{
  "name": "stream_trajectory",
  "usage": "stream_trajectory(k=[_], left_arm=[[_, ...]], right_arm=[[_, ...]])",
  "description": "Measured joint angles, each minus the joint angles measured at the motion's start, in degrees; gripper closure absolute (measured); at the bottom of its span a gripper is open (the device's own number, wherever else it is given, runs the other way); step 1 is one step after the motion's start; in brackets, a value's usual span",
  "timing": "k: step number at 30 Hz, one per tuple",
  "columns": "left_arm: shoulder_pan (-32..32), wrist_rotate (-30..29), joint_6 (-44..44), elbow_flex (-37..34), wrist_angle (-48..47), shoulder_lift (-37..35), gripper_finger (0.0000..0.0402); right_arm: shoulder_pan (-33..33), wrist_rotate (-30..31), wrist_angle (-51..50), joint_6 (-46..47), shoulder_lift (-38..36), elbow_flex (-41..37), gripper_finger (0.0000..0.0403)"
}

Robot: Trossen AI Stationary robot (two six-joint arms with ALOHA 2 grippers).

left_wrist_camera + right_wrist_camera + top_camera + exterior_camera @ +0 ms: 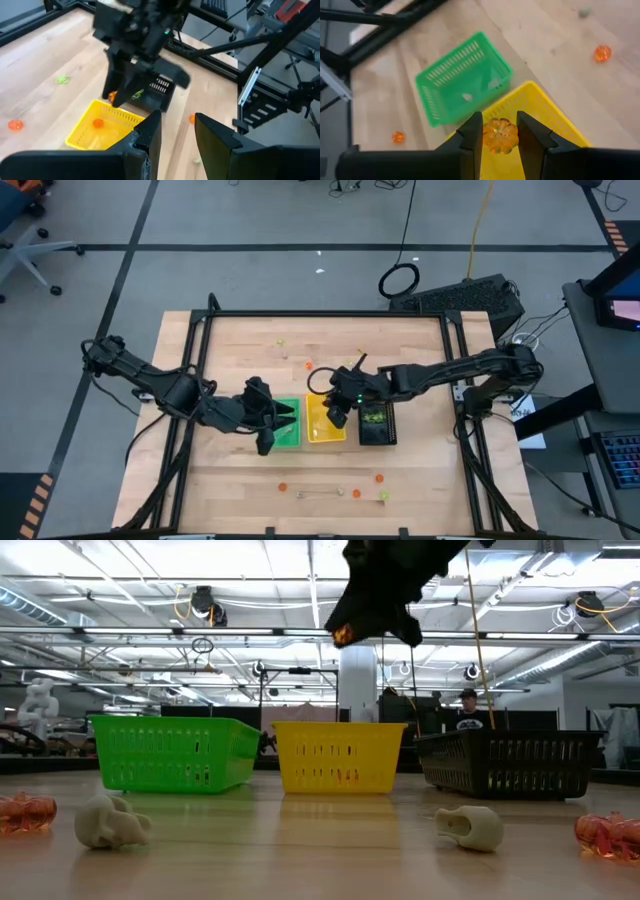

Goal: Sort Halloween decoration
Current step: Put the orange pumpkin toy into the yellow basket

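Gripper on my right arm (pixel 500 136) is clamped on an orange pumpkin trinket (pixel 500 135), pinched between both fingers, and hangs above the yellow tray (pixel 325 421) at the centre of the overhead frame. From tabletop level, that gripper appears at top centre, over the yellow tray, with a spot of orange at its tip. My left gripper (pixel 279 423) sits over the green tray (pixel 288 426), just left of the yellow one; its fingers (pixel 150 131) stand slightly apart with nothing between them.

Three trays stand in a row at mid-tabletop: green, yellow, then black (pixel 377 424) on the right. One orange trinket (pixel 98 122) already lies inside the yellow tray. Pale pieces (pixel 467 97) lie in the green tray.

Loose trinkets remain on the tabletop (pixel 420 470): orange ones (pixel 283 487) and yellow-green ones (pixel 383 495) toward the lower edge of the overhead frame, and a few more toward the top, near the upper centre (pixel 281 342). The level view shows two pale skull-like pieces (pixel 112 820) in the lower foreground, with orange pieces (pixel 607 835) at either bottom corner.
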Motion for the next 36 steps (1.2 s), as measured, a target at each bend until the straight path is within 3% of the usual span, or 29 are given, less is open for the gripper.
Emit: stream_trajectory(k=[18,27,36], left_arm=[[-3.20,0.24,-7.46,0.00,-8.42,-0.02,0.0285],[-3.79,0.24,-7.48,0.00,-9.56,-0.02,0.0285],[-3.79,0.23,-8.01,0.00,-9.46,-0.02,0.0285]], right_arm=[[-1.11,-6.03,-0.81,3.22,11.01,-0.02,0.0319],[-1.18,-5.89,-1.16,4.25,11.96,-0.07,0.0313],[-1.32,-5.78,-1.25,4.17,11.96,-0.07,0.0277]])
